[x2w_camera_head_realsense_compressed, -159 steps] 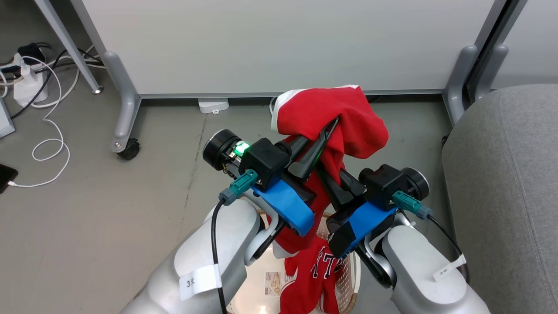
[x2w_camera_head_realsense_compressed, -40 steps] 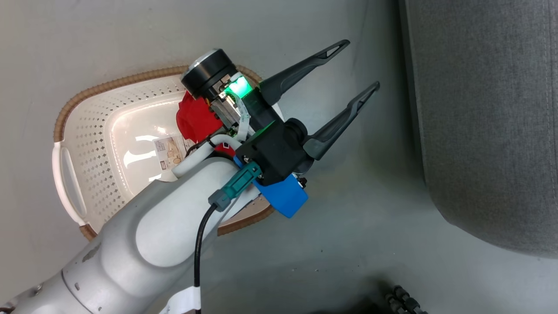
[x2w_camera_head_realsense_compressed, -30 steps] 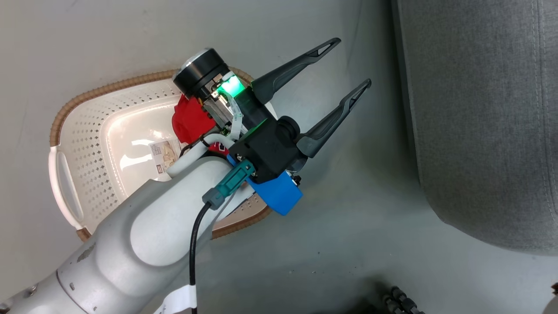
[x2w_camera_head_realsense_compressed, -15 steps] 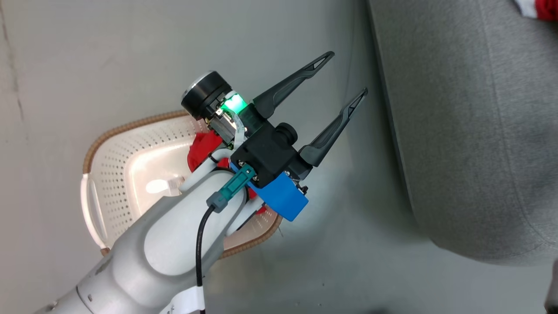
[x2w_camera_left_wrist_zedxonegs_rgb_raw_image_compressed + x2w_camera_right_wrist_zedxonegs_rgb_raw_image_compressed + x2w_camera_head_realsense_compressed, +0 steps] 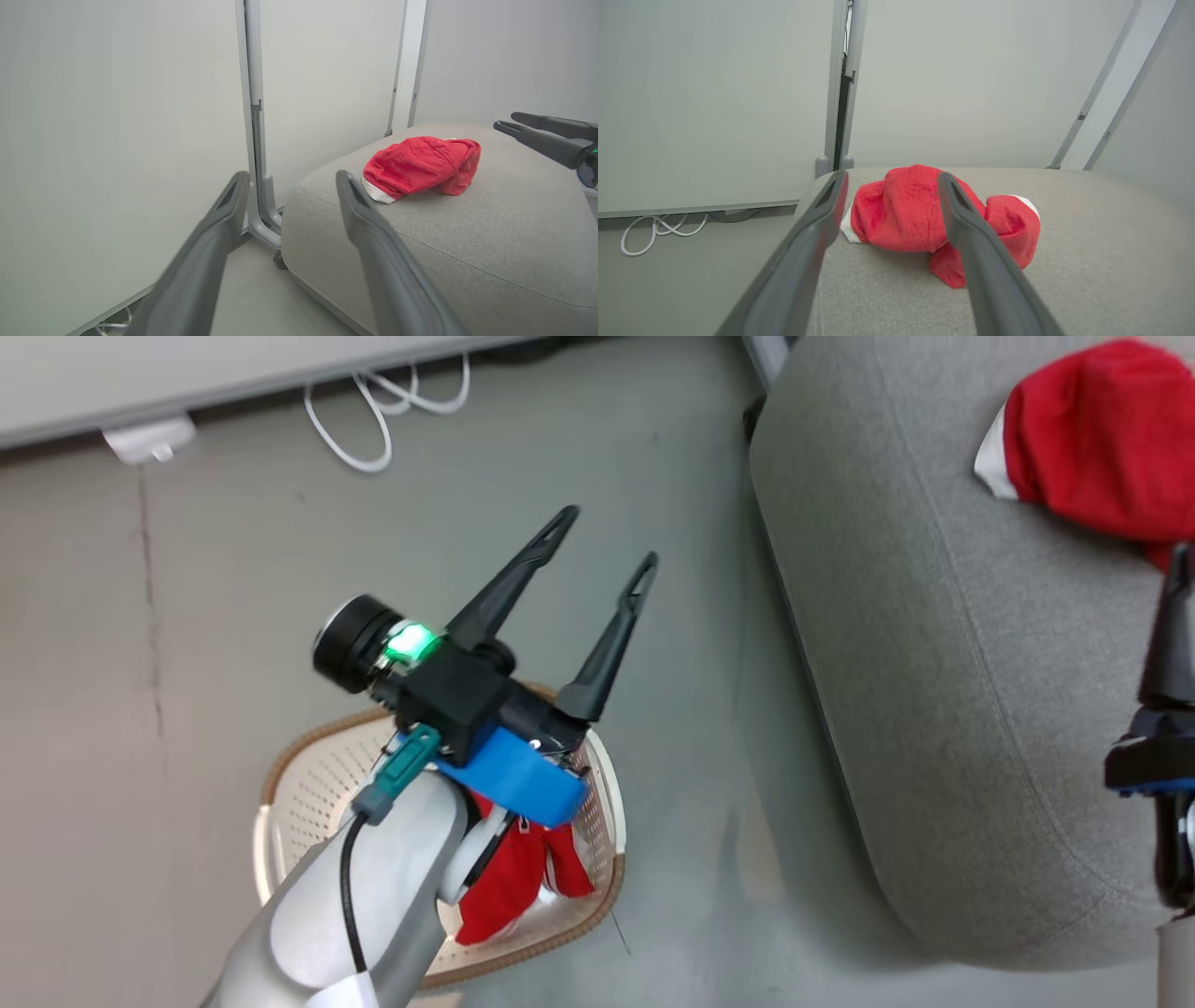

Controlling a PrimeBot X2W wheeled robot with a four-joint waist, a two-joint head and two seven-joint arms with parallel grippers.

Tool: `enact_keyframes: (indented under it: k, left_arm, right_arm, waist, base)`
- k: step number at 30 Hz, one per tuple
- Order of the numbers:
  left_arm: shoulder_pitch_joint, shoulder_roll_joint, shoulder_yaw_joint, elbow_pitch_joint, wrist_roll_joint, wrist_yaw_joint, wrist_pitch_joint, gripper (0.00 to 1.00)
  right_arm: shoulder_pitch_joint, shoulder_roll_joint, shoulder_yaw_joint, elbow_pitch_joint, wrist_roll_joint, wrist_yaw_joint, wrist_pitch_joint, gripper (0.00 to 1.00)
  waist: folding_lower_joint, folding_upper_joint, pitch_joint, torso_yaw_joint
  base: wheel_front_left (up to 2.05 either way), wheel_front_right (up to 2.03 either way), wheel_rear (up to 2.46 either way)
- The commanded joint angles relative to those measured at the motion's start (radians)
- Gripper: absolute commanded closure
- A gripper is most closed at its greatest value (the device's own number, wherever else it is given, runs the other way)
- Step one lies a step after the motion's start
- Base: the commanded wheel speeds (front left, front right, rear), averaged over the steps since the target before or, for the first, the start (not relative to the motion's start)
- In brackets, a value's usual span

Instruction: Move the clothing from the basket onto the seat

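One red jersey with white trim lies bunched on the grey seat, also seen as the jersey and the jersey. The other red jersey lies in the cream basket on the floor, half hidden under my left forearm. My left gripper hangs open and empty above the basket's far rim, left of the seat. My right gripper is open and empty over the seat, fingers pointing at the jersey there. In the left wrist view my right gripper shows beyond that jersey.
White cables and a white box lie on the grey floor by the partition wall. A grey partition post with a foot stands close to the seat's far corner. Bare floor separates basket and seat.
Earlier both grippers held a red jersey up over the basket; it now lies on the seat and both are open. The head view has swung, bringing the seat's jersey and the wall into it.
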State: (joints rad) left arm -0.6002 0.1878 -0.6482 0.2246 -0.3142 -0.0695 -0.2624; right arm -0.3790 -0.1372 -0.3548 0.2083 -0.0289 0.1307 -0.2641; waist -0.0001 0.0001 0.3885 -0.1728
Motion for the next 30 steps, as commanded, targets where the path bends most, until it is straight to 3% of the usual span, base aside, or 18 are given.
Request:
enact_keyframes:
  k: [1, 15, 23, 30]
  left_arm:
    - [0.041, -0.002, 0.039, -0.002, 0.011, 0.008, -0.003, 0.0]
    - [0.265, -0.038, 0.338, -0.03, 0.068, 0.028, -0.003, 0.0]
    - [0.378, -0.08, 0.442, -0.009, 0.107, 0.006, -0.003, 0.0]
    - [0.461, -0.105, 0.497, -0.004, 0.134, -0.015, -0.003, 0.0]
  right_arm:
    - [0.034, -0.015, 0.042, -0.021, 0.024, 0.0, 0.0, 0.0]
    - [0.189, 0.027, 0.279, -0.137, 0.102, 0.0, -0.001, 0.0]
    - [0.295, 0.056, 0.31, -0.18, 0.111, 0.0, -0.001, 0.0]
    - [0.366, 0.07, 0.345, -0.165, 0.127, 0.0, -0.001, 0.0]
  waist:
    - [0.0001, -0.0001, -0.074, 0.028]
    - [0.0001, -0.0001, -0.25, 0.157]
    - [0.0001, -0.0001, -0.333, 0.221]
    - [0.0001, -0.0001, -0.368, 0.235]
  base:
    - [0.0, 0.0, 0.0]
    - [0.0, 0.0, 0.0]
    - [0.0, 0.0, 0.0]
    - [0.0, 0.0, 0.0]
